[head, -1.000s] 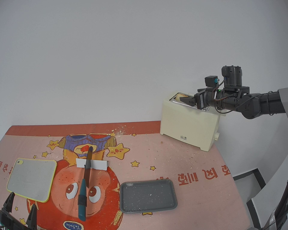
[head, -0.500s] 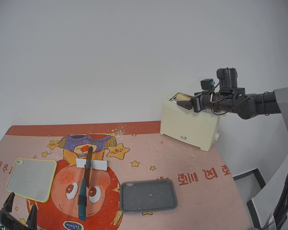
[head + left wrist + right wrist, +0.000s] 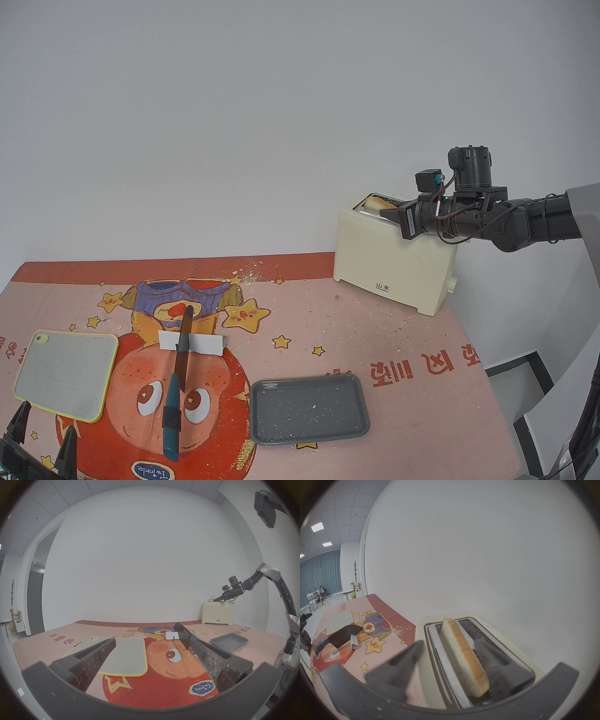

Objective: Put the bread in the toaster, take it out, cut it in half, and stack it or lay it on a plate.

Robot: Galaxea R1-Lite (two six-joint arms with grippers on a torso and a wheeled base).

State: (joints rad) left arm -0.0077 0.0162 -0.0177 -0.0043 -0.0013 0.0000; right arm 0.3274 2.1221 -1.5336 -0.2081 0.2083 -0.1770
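Sitting on edge in the toaster (image 3: 390,262) at the bench's far right corner: bread (image 3: 464,655), crust poking above the slot. Straddling it, right tool (image 3: 448,645) half open and closing, one finger each side. Crumbs in the grey tray (image 3: 364,406) near the front edge. Left tool (image 3: 144,633) gaping wide over the near left corner, beside the cutting board (image 3: 65,374).

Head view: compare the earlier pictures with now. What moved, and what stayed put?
The right claw edged toward the robot's left and slightly lower over the toaster, closing astride the bread, gripping nothing. Bread, toaster, knife, tray, cutting board and left claw stayed put.
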